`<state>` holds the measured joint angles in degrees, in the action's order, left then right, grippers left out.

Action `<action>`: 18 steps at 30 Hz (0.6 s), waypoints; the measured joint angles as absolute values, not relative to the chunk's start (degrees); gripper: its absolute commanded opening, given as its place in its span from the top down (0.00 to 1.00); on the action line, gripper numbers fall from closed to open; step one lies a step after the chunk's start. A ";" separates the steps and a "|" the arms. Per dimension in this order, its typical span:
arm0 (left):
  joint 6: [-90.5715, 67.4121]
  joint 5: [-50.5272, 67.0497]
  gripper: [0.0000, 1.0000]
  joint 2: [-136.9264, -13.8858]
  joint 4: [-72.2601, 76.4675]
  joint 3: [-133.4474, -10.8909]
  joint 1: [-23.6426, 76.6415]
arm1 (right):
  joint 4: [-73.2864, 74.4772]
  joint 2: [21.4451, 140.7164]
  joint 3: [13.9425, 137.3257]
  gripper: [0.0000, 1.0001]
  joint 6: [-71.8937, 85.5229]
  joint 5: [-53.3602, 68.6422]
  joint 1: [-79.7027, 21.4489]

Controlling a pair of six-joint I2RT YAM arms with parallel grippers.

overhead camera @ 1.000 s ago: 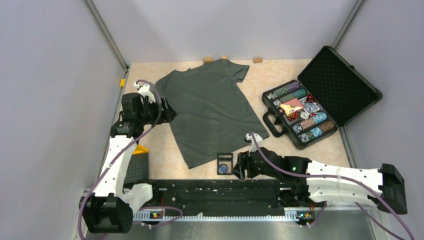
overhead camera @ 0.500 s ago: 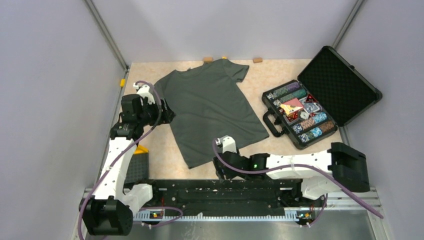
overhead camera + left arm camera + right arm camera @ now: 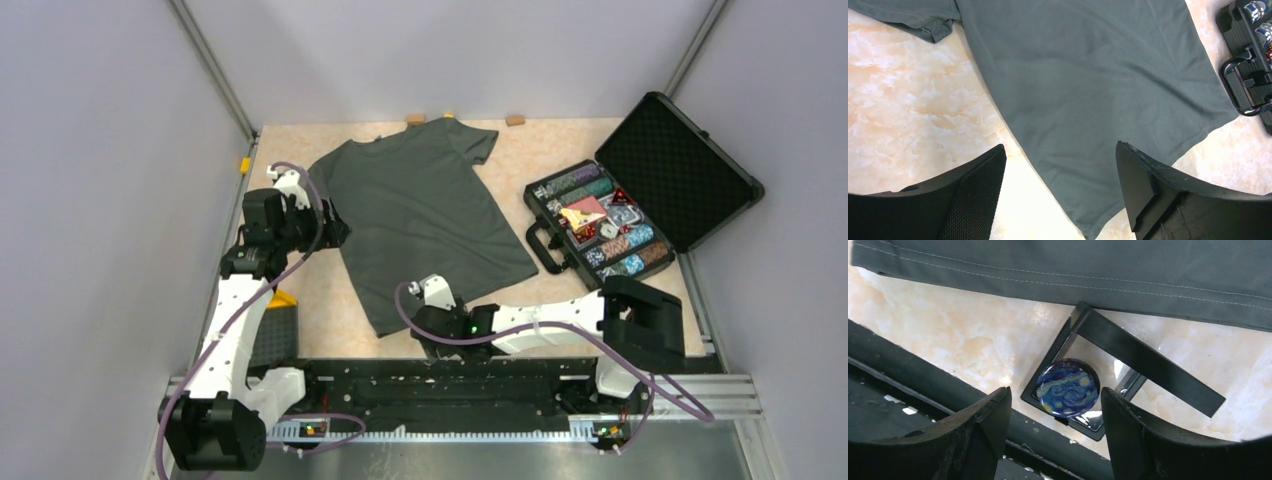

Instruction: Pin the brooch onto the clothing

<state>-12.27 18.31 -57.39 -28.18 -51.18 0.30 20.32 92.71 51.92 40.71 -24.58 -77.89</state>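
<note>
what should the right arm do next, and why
Probably lower the right gripper straight down and close on the brooch. Its jaws stand open, and the wrist view shows the brooch between them. It lies in the black frame just off the T-shirt hem, not yet picked up.

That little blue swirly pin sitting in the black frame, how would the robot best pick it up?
Probably by its round rim, from straight above. The brooch lies flat and face up in the black frame, so only its edge offers opposite sides to pinch. The right gripper hangs open over it, with its fingers on either side.
</note>
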 measured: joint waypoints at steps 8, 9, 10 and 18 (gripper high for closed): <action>-12.27 18.33 0.16 -57.56 -28.21 -51.18 0.30 | 23.07 94.04 52.97 0.35 41.65 -26.96 -77.89; -12.25 18.33 0.16 -57.54 -28.21 -51.20 0.30 | 23.14 94.11 52.97 0.37 41.69 -27.00 -77.89; -12.25 18.33 0.16 -57.54 -28.21 -51.18 0.30 | 23.09 94.19 52.99 0.38 41.69 -27.00 -77.89; -12.25 18.33 0.15 -57.65 -28.23 -51.18 0.30 | 22.55 95.22 53.82 0.49 41.69 -26.98 -77.89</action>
